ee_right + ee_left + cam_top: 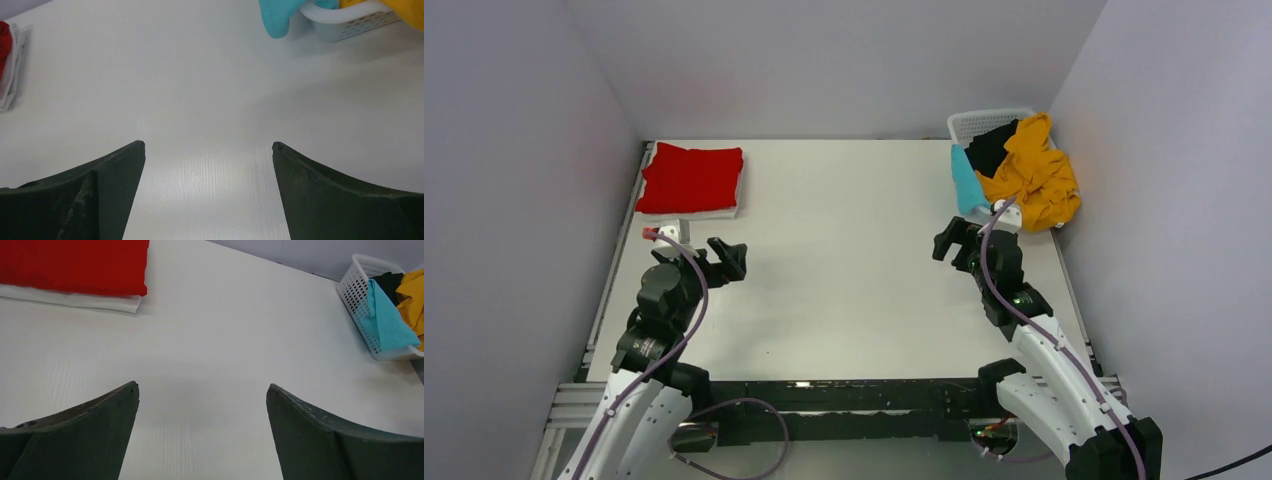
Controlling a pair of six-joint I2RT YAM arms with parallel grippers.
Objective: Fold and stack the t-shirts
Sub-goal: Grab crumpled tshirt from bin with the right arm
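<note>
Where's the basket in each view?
Top external: basket at the table's far right corner, shirts spilling out.
Left wrist: basket at the upper right, cut by the frame edge.
Right wrist: basket at the top right edge, only its lower wall showing.
Shared landmark: the teal shirt hanging over the basket's side, also seen in left wrist and right wrist.
</note>
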